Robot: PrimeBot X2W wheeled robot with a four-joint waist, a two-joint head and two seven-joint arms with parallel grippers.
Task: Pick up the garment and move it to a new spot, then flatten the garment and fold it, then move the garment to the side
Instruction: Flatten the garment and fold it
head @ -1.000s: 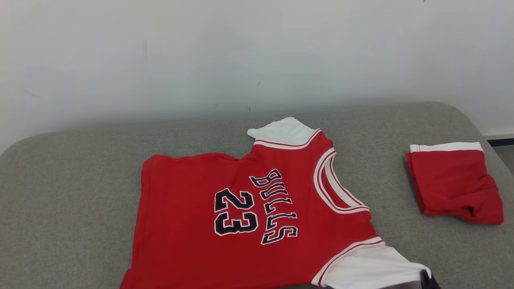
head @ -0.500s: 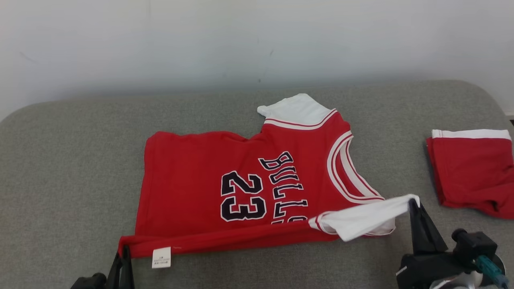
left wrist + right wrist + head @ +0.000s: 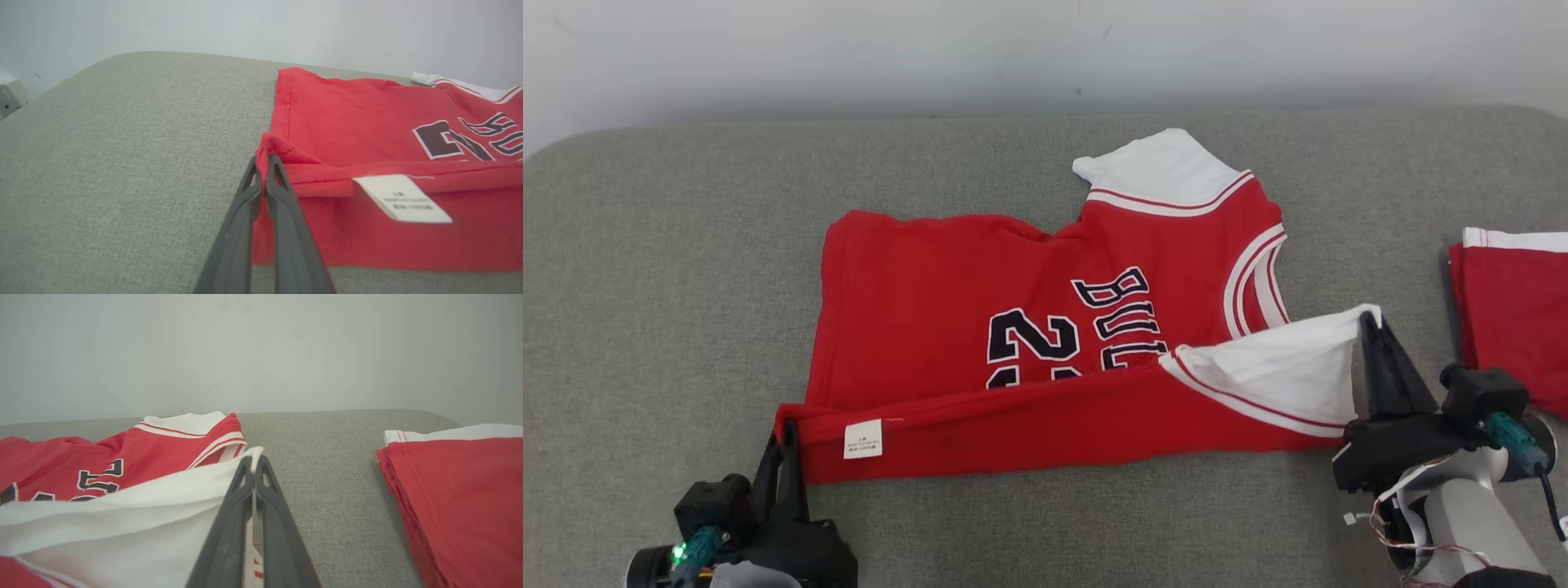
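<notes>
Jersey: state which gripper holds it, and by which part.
Left gripper pinches the jersey at its hem corner; right gripper pinches its white sleeve tip.

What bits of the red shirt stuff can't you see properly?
- Head view: the jersey hides half its number and word under its own folded-over edge.
- Head and left wrist views: the label has print too small to read.
- Head view: the other garment is cut off by the right edge.

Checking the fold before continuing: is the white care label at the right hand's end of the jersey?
No, the care label lies on the folded edge of the jersey beside the left hand.
</notes>
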